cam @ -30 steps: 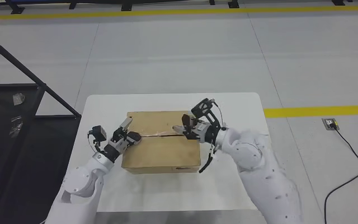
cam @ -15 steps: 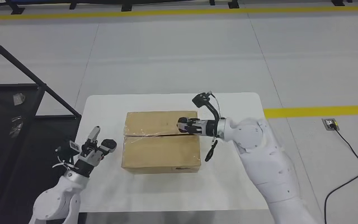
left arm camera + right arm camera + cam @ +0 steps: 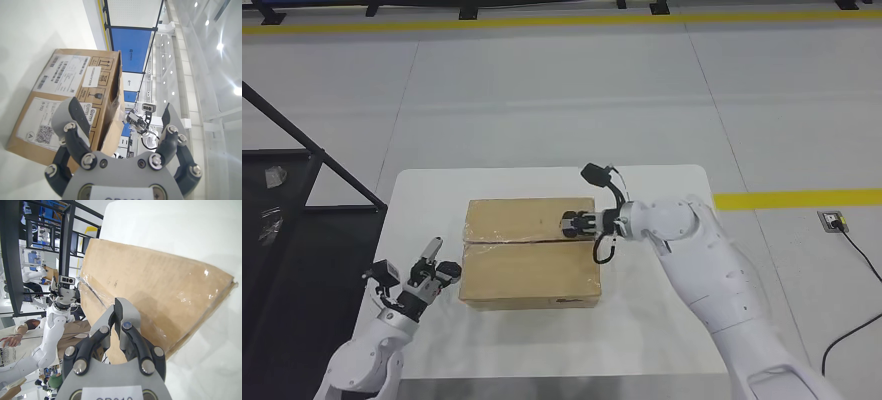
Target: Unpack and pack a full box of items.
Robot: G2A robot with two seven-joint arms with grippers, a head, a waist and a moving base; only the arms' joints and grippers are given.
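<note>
A closed brown cardboard box (image 3: 530,262) lies in the middle of the white table (image 3: 662,300), with crinkled clear tape along its top seam (image 3: 512,239). My right gripper (image 3: 574,225) is shut, its tips resting over the seam at the box's right end; the right wrist view shows the fingertips (image 3: 116,308) pressed together above the box top (image 3: 151,275) with nothing between them. My left gripper (image 3: 432,270) hovers open just off the box's left side. In the left wrist view it (image 3: 122,113) faces the labelled end of the box (image 3: 75,85), where the flap edge gapes slightly.
A black metal frame (image 3: 302,180) stands off the table's left side. Bare table surface lies in front of the box and to its right. A yellow floor line (image 3: 792,199) runs behind on the right.
My left gripper left the box top, swung out past the left side, then came back a little closer. My right gripper turned at the wrist and stayed over the seam.
</note>
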